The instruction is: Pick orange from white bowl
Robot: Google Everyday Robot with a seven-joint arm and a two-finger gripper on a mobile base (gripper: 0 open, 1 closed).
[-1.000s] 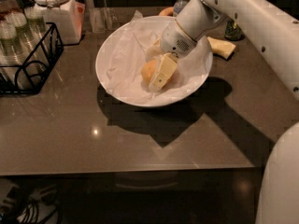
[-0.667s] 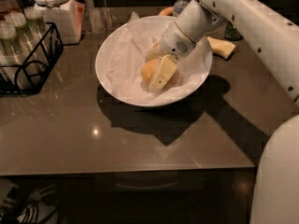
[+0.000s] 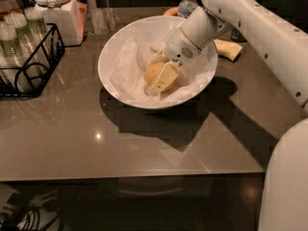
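Observation:
The white bowl [image 3: 111, 47] stands on the dark table, lined with crumpled white paper. The orange [image 3: 152, 72] lies in the middle of it. My gripper [image 3: 160, 80] reaches down into the bowl from the upper right. Its fingers are closing around the orange, and one pale finger [image 3: 164, 77] lies across the fruit's front, hiding its right side. The orange still rests low in the bowl on the paper.
A black wire rack [image 3: 33, 64] with glasses stands at the left, with a white lidded jar [image 3: 57, 11] behind it. A water bottle [image 3: 188, 3] and a thin orange sliver [image 3: 170, 11] are behind the bowl. A pale yellow piece [image 3: 228, 49] lies at the right. The table's front edge [image 3: 130, 177] is near.

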